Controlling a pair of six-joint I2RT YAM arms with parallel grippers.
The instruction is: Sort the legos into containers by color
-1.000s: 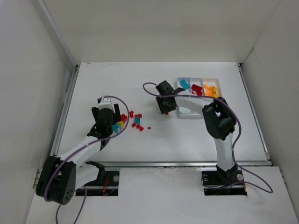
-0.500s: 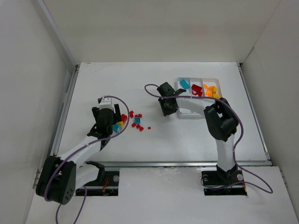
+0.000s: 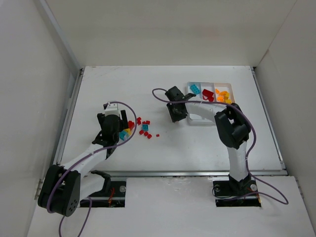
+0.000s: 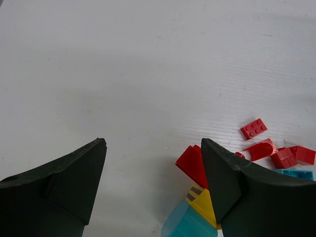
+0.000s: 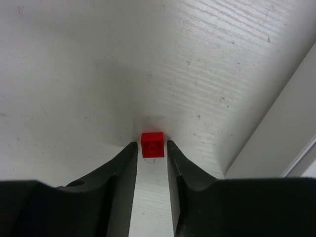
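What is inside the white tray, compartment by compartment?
Seen from the top camera, the tray holds, left to right, teal legos, red legos and orange-yellow legos. The right arm crosses its near part, hiding whatever lies there.

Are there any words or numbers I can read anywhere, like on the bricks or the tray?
No words, numbers or signs can be read anywhere.
Red brick in the right wrist view: plain, nothing printed.
Yellow brick: two dark stripes, not letters.
Studs on the loose bricks: too small to show any lettering.
Tray and table: no labels visible.
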